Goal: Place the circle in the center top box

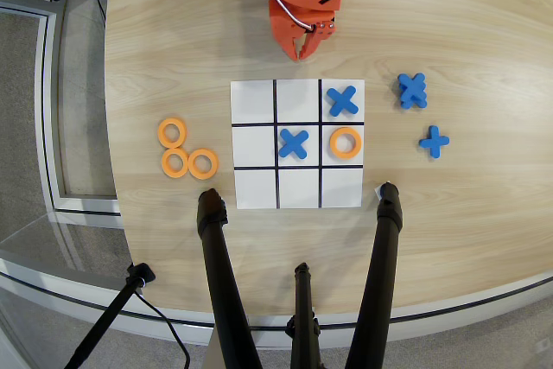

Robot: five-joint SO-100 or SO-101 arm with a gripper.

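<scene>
Three orange circles lie loose on the wood left of the grid: one [172, 133] above a pair [175, 162] [203, 163]. Another orange ring [345, 143] sits in the right cell of the middle row. The white nine-cell grid [256, 189] has blue crosses in its top right cell [342, 101] and central cell [294, 143]. The center top box [298, 100] is bare. My orange gripper [304, 49] hangs just beyond the grid's top edge, folded back, fingers together and holding nothing.
To the right of the grid lie spare blue crosses, stacked [412, 90] and single [434, 141]. Black stand legs [216, 265] [384, 248] [301, 300] reach in over the table's near edge, ending close to the grid's bottom corners.
</scene>
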